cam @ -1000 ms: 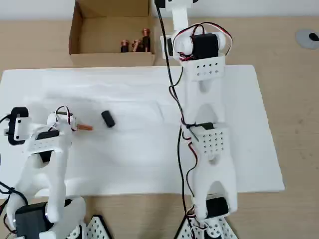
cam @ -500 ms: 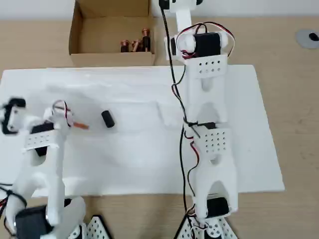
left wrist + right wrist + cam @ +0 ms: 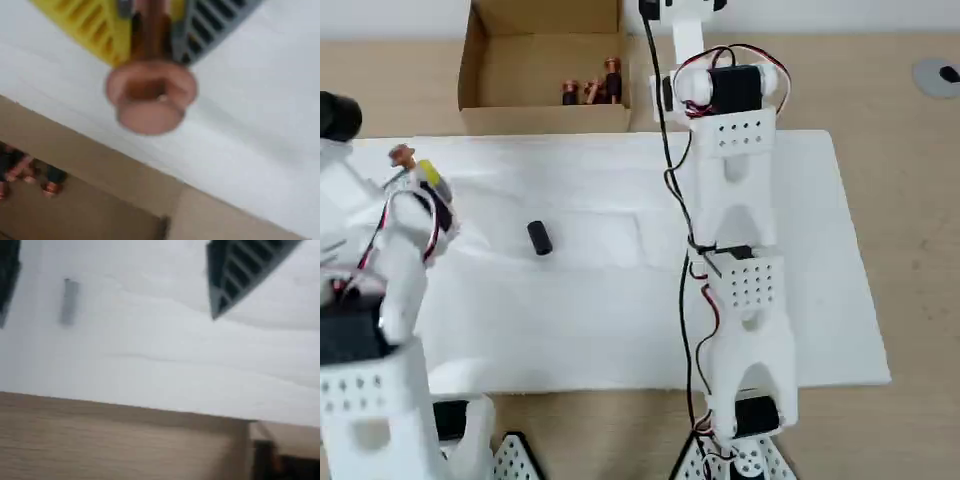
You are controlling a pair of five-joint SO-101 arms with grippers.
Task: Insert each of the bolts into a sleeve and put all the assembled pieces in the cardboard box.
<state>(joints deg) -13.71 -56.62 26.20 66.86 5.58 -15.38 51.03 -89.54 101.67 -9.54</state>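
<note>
Left gripper [image 3: 150,35] is clamped on the bolt [image 3: 150,97] by its shank, head out, at 10 o'clock over the mat [image 3: 580,320]; the sleeve [image 3: 539,238] lies loose twd 9 o'clock of mat centre. Bolt looks light, stiff, smooth metal, prob slippery, so mid-shank suits; sleeve may roll, so take it across its middle. Right gripper [image 3: 112,300] has fingers spread wide, empty, nr the cardboard box [image 3: 470,70] at 12 o'clock.

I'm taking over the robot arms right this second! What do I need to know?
Left end effector: shut on a copper bolt, held above the far left part of the white mat, near the cardboard box.
Right end effector: open, empty.
One black sleeve lies loose on the mat.
Done: a few assembled pieces are in the box.
Left: push the held bolt into the sleeve, then put that piece in the box.
</note>
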